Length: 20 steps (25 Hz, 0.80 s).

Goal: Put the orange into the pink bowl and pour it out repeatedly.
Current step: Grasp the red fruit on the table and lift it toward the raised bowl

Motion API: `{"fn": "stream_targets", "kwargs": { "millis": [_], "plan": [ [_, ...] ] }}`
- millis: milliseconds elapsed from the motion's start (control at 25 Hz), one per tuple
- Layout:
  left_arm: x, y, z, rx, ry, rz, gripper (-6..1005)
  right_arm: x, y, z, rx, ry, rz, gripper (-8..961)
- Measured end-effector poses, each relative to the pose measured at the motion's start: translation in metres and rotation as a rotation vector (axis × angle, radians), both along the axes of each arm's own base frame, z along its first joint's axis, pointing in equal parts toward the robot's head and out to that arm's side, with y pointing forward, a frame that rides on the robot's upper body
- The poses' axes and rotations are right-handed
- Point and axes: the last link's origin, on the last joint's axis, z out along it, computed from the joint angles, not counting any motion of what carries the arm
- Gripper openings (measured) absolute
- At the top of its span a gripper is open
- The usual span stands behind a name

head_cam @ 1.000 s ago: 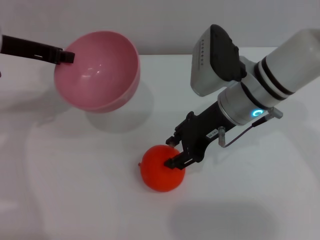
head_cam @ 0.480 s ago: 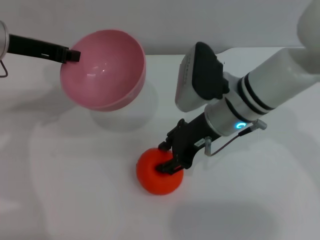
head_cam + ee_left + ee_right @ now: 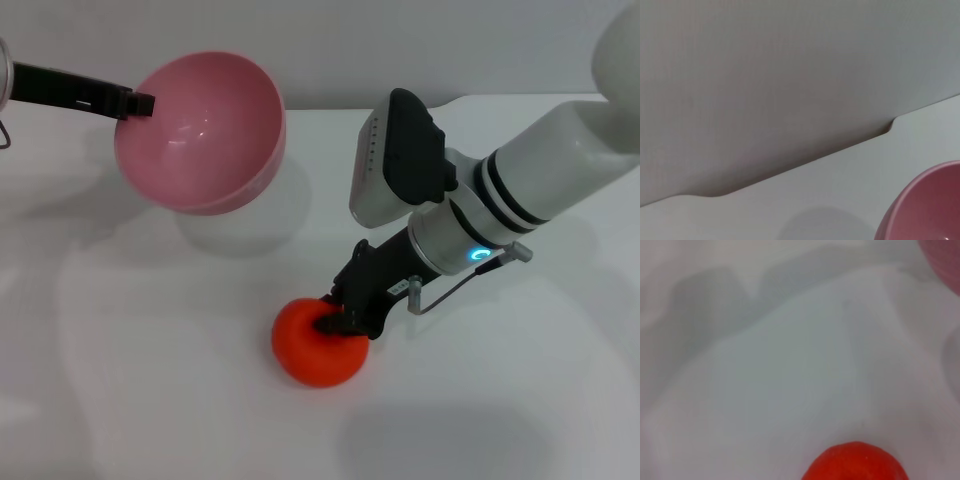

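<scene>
A: Left side?
B: Left gripper (image 3: 140, 103) clamps the rim of the pink bowl (image 3: 200, 130), held tilted above the white table (image 3: 130, 380), near its back edge.
A: Right?
B: Right gripper (image 3: 345, 318) closing on the orange (image 3: 315, 347), which sits on the table; bare surface all round. Fruit bright, roundish.

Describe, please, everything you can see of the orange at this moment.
The orange is a small, round, bright orange-red fruit with a matte skin. It lies on the white table, in front of the pink bowl and apart from it. The right gripper is down on its upper right side, touching it. No stem shows.
</scene>
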Motion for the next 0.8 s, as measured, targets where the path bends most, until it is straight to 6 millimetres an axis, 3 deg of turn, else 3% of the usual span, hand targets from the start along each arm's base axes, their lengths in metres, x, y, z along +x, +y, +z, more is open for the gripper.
{"fn": "stream_targets", "kwargs": {
  "millis": [200,440,560,800],
  "plan": [
    [0.000,0.000,0.000,-0.001,0.003,0.000,43,0.000,0.000,0.001,-0.001,-0.002,0.000,146],
    [-0.002,0.000,0.002,0.001,0.007,0.004,43,-0.009,-0.007,0.010,-0.009,0.043,0.001,87],
    [-0.005,0.000,0.005,0.005,0.011,0.009,43,-0.025,-0.019,0.029,0.002,0.097,0.052,68],
    [-0.007,0.000,0.009,0.013,0.015,0.015,43,-0.051,-0.040,0.085,0.033,0.185,0.137,55]
  ]
}}
